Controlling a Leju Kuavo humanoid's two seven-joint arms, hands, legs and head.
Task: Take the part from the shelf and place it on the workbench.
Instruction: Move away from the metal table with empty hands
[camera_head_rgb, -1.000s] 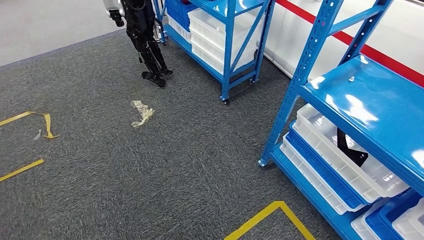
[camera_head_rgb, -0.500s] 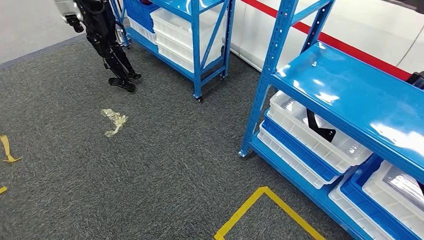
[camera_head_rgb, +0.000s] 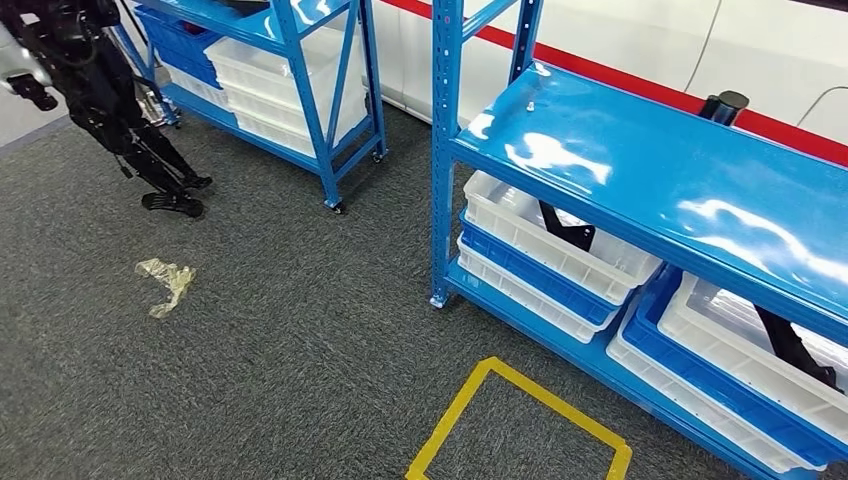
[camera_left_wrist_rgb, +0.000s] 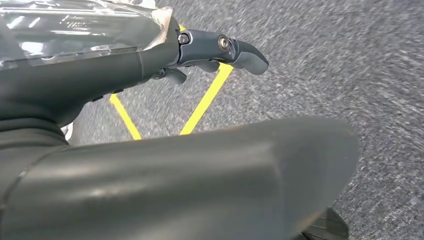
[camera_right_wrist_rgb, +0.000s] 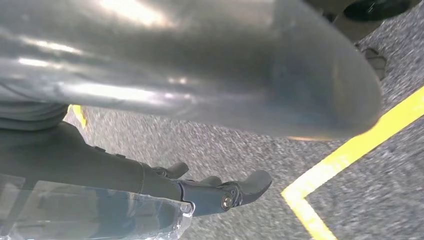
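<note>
Both hands are hanging low over the grey carpet: the left hand (camera_left_wrist_rgb: 150, 55) and the right hand (camera_right_wrist_rgb: 165, 187) are each holding nothing, fingers loosely extended and apart, with yellow floor tape (camera_head_rgb: 520, 420) lying at about 6 o'clock in the head view. Beyond the tape, the blue shelf (camera_head_rgb: 640, 170) is filling the 2 o'clock side, and on its lower level white bins (camera_head_rgb: 520, 225) are sitting in blue trays. A black part (camera_head_rgb: 565, 228) is lying in the bin at 3 o'clock, leaning against the bin's inner wall (a second dark part (camera_head_rgb: 795, 345) is resting in the bin at 4 o'clock). The part is looking like a rigid angled bracket, probably stiff, fairly light and not fragile, though its smooth finish may be slippery; the long straight arm is likely offering the best hold, taken across its narrow width. Farther off, at 10 o'clock, another robot (camera_head_rgb: 110, 100) is standing beside a second shelf (camera_head_rgb: 290, 60), with crumpled plastic (camera_head_rgb: 168, 283) lying on the floor
</note>
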